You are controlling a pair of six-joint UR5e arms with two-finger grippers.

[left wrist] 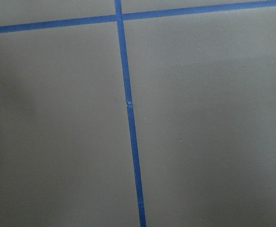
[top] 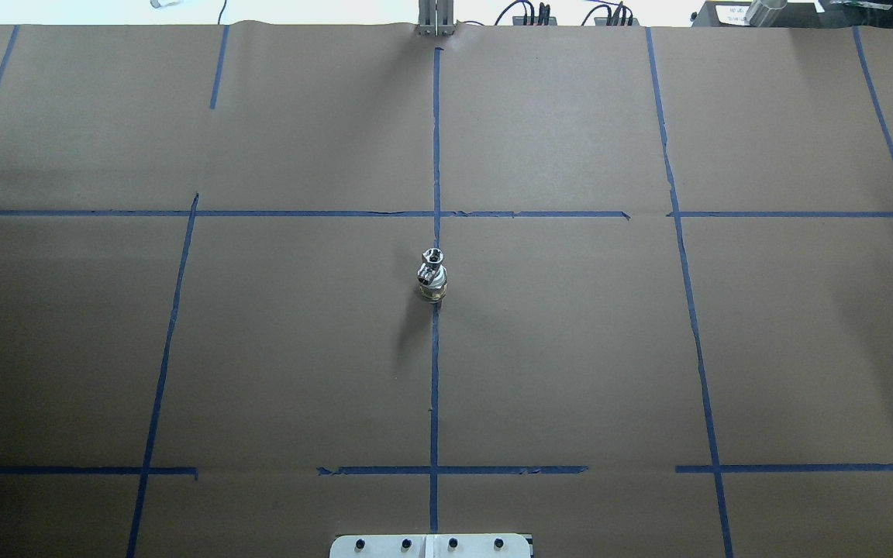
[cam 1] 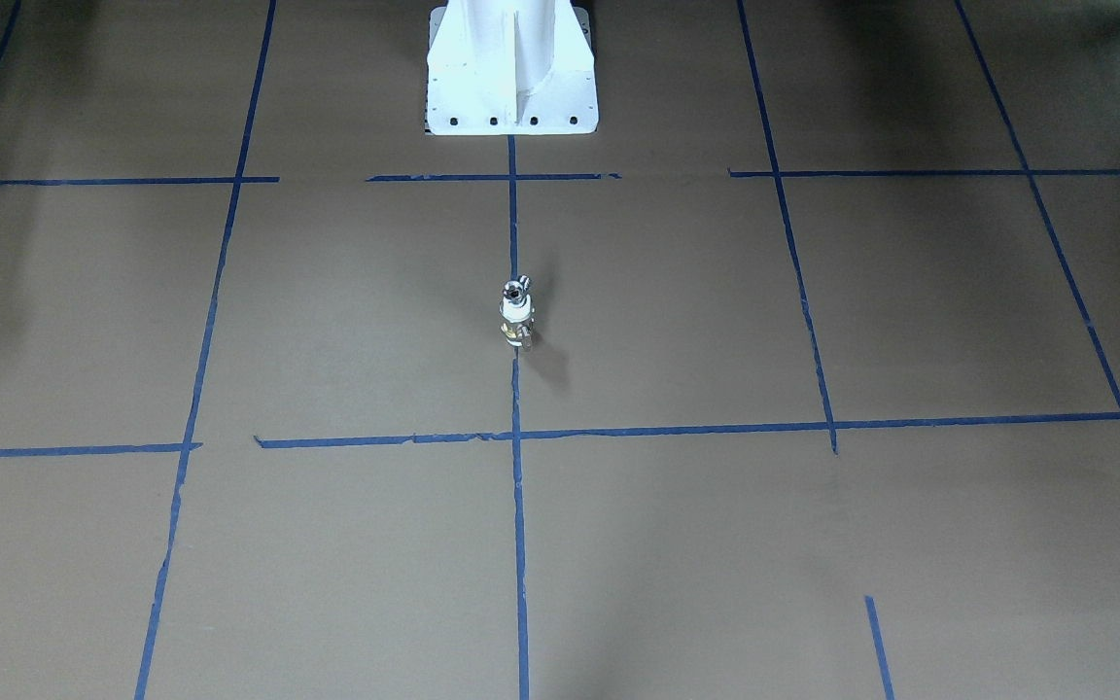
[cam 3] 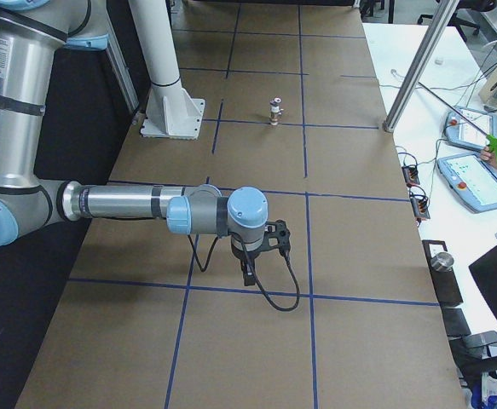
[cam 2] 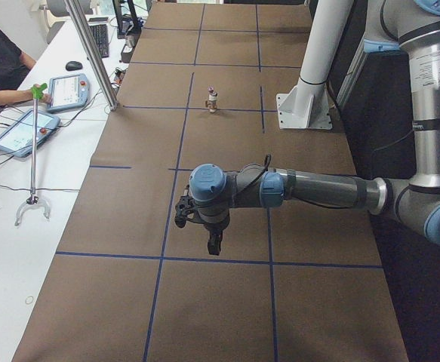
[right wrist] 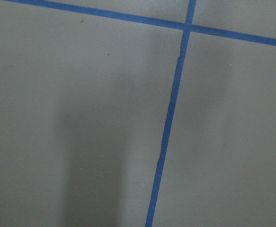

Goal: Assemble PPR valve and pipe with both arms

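Observation:
The PPR valve (cam 1: pixel 515 321), with a white end and a brass body, stands upright at the table's centre on a blue tape line. The silver pipe (cam 1: pixel 516 288) sits on top of it, open end up. The pair also shows in the overhead view (top: pixel 432 273) and, small, in both side views (cam 2: pixel 212 99) (cam 3: pixel 275 111). My left gripper (cam 2: pixel 214 246) and right gripper (cam 3: pixel 248 274) hang over the table far from the pair. They show only in the side views, so I cannot tell whether they are open or shut. Both wrist views show only brown table and blue tape.
The white pedestal (cam 1: pixel 511 68) stands at the robot's side of the table. Blue tape lines divide the brown surface. A metal post (cam 2: pixel 91 53) stands at the far edge. An operator (cam 2: pixel 1 60) sits at a side desk with tablets.

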